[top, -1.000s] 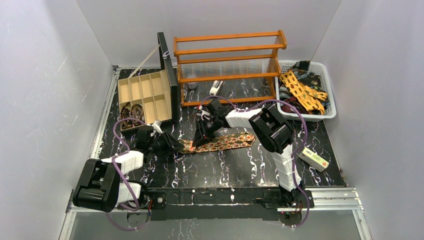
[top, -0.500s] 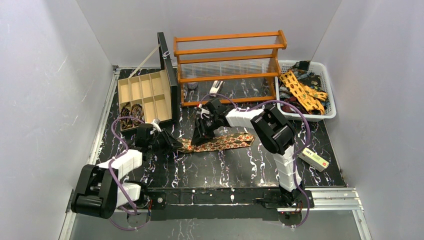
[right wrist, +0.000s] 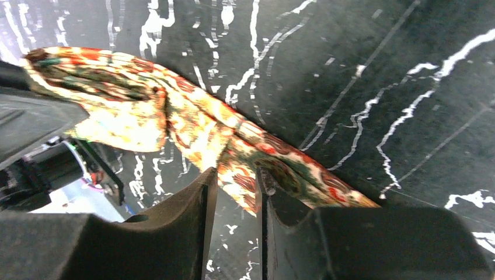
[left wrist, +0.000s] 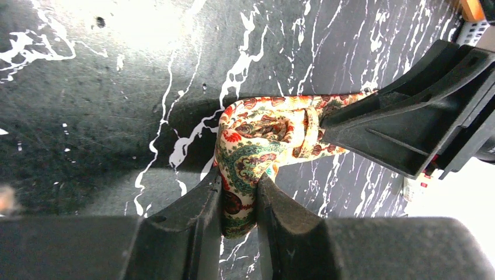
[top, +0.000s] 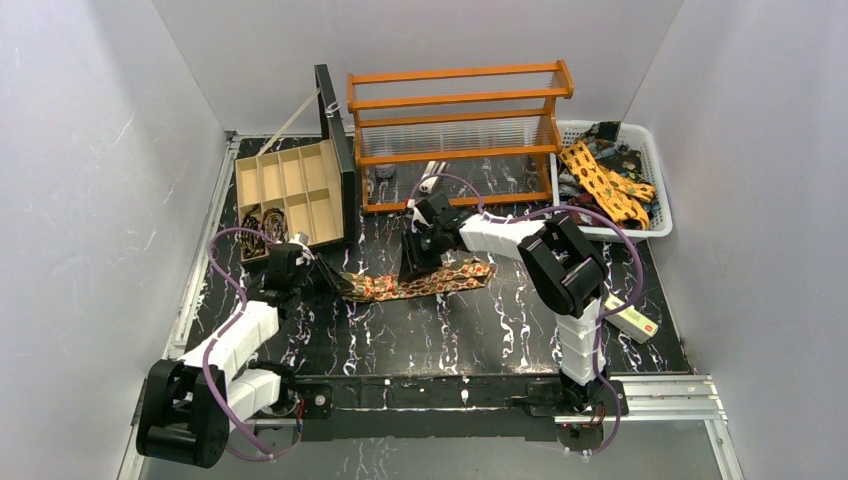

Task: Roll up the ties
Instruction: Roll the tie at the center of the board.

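Looks like you're right at the start of the roll on this one. Your left gripper [left wrist: 239, 188] is clamped tight on the folded-over end of the tie [top: 450, 277], with fabric bunched between both fingers and no gap to speak of. The tie lies flat across the middle of the bench [top: 450, 330], running from that pinch off toward the right edge. Your right gripper [right wrist: 236, 184] sits a bit further along the strip. Its jaws are partly open over the cloth, so I don't read that as a pinch on the tie.

Next move, I'd guess: turn the left end over onto itself to begin the coil while the right side feeds slack and keeps the strip straight. The fabric looks floppy, so the fold could spring open if the left side lets go early.

Around it you've got a black marbled bench, with a small white-and-red box [top: 631, 318] near the right edge, well apart from the tie. Further back on the left there's an open wooden compartment box [top: 300, 185] with coiled ties [top: 262, 225] in its near-left cells. An orange rack [top: 455, 128] stands along the far edge, and a white basket [top: 655, 175] in the far right corner holds a heap of loose ties [top: 600, 185] — plenty left to do, I'd say. There are plain white walls [top: 100, 150] on three sides.
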Tool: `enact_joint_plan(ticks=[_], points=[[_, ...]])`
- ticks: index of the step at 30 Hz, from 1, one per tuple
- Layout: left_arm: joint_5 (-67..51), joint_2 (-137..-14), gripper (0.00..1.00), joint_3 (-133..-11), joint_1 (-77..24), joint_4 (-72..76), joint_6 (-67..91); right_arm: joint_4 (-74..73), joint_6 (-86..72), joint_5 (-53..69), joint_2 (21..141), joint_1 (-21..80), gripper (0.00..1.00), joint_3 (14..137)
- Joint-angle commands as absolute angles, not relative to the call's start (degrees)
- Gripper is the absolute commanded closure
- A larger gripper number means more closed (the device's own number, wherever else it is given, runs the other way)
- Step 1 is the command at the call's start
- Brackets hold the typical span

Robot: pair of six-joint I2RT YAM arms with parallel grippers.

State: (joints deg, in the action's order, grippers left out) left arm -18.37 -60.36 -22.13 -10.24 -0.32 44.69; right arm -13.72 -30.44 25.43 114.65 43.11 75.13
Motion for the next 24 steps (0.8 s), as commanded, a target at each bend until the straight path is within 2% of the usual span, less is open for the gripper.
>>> enact_joint_plan(ticks=[1, 16, 24], points=[[-14.79, -59.32, 0.94, -24.72, -10.50, -5.20, 43.05, -17.03, -28.48, 22.13, 116.02, 43.77, 0.62, 74.23], [-9.38, -58.23, 0.94, -29.25, -10.96, -15.19, 38.01, -16.97, -32.03, 27.83, 113.74, 46.13, 0.63, 72.74], [-11.22, -57.71, 0.94, -29.64, -11.05, -17.42, 36.57, -18.65, -30.67, 25.72, 111.90, 46.11, 0.58, 75.58]])
